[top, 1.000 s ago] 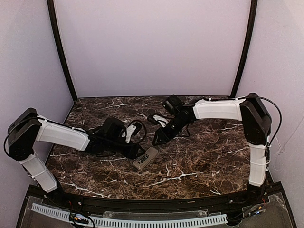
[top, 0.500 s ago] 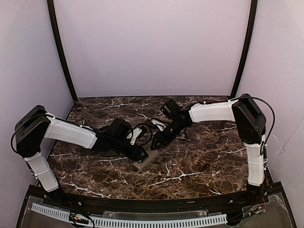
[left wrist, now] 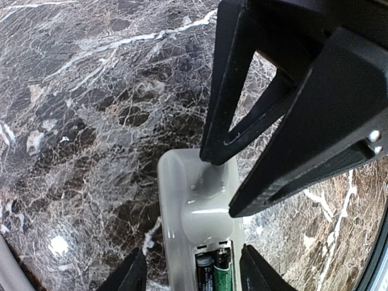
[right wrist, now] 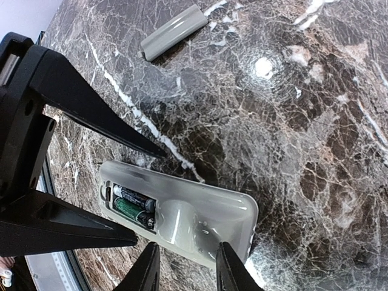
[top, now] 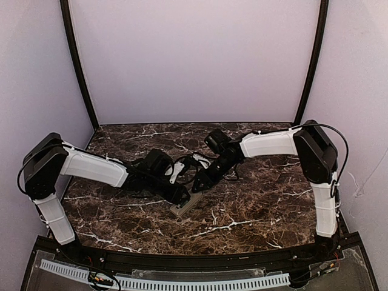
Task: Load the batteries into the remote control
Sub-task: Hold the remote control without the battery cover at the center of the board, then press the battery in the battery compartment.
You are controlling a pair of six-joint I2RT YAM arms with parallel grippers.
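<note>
Marbled tabletop [top: 260, 200] bearing remote [right wrist: 200, 221] at centre, back up. Left jaws fairly wide astride its sides, likely steadying it; right jaws narrow, tips on its back. Cover [right wrist: 171, 31] lying apart; batteries [right wrist: 134, 206] seated in bay.

pale remote control [right wrist: 200, 221] back-up on marble table [right wrist: 315, 91], two dark batteries [right wrist: 134, 205] in its open bay

In the left wrist shot the batteries [left wrist: 214, 271] and the remote control [left wrist: 195, 206] just run off the bottom edge between the left fingers [left wrist: 130, 277]. From up top the remote's mostly buried under the left and right fingers [top: 203, 182], and the batteries are way too tiny to spot there.
</note>
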